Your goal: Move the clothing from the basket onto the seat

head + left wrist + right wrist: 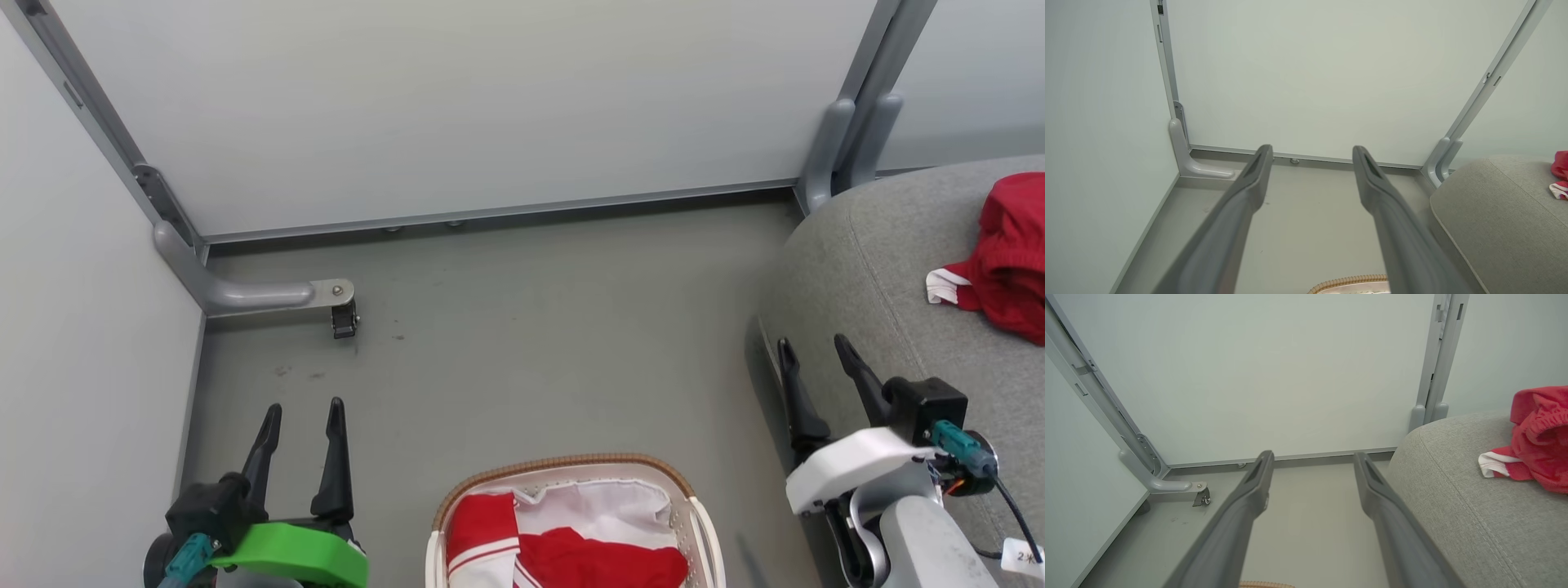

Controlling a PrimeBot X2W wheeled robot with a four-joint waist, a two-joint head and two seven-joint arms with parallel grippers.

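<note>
Clothing [571, 559]: I count one red heap in the perforated oval basket [571, 462], another on the woven seat [857, 261] to the basket's right; left gripper [304, 406], right gripper [813, 341] wide, empty.

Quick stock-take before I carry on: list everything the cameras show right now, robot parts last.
clothing in the basket: number of pieces unclear, red with white stripes, lying on the liner
clothing on the seat: one heap, red with a white cuff, towards the seat's right
basket: one, white with a brown woven rim, on the floor between the grippers
liner: one, white, inside the basket
seat: one, grey, right of the basket
floor: one, grey, under the basket
wall panels: three, pale, behind and to both sides
caster foot: one, grey, left corner of the floor
left gripper: one, dark fingers, open and empty, lower left
right gripper: one, dark fingers, open and empty, by the seat's edge
</note>
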